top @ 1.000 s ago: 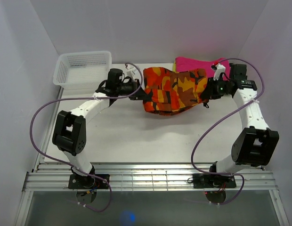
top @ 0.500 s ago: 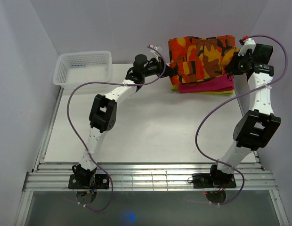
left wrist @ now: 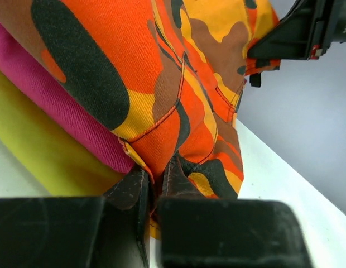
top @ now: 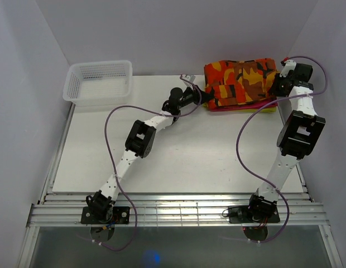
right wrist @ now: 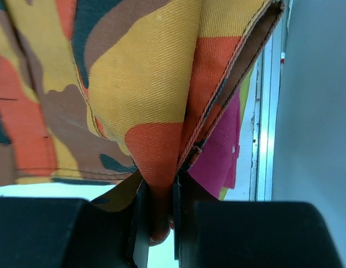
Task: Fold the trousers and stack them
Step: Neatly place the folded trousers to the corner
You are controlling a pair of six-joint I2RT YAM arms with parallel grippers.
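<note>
The folded camouflage trousers (top: 240,82) in orange, red, yellow and black lie at the back right of the table, on top of a magenta-pink cloth and a yellow cloth. My left gripper (top: 202,95) is shut on their left edge; in the left wrist view the trousers (left wrist: 178,84) bunch between the two black fingers (left wrist: 131,187). At the right end my right gripper (top: 278,84) is shut on the other edge, and the right wrist view shows a fold of the trousers (right wrist: 134,84) pinched in my right gripper (right wrist: 157,201).
A white mesh basket (top: 99,81) stands at the back left. The magenta-pink cloth (left wrist: 61,114) and yellow cloth (left wrist: 33,151) form a stack under the trousers. The right wall and the table's metal edge rail (right wrist: 269,111) lie close beside the right gripper.
Both arms carried the trousers from the table's middle to the back right, lifted them over the pink and yellow stack, then lowered them onto it. Both grips stayed shut.
</note>
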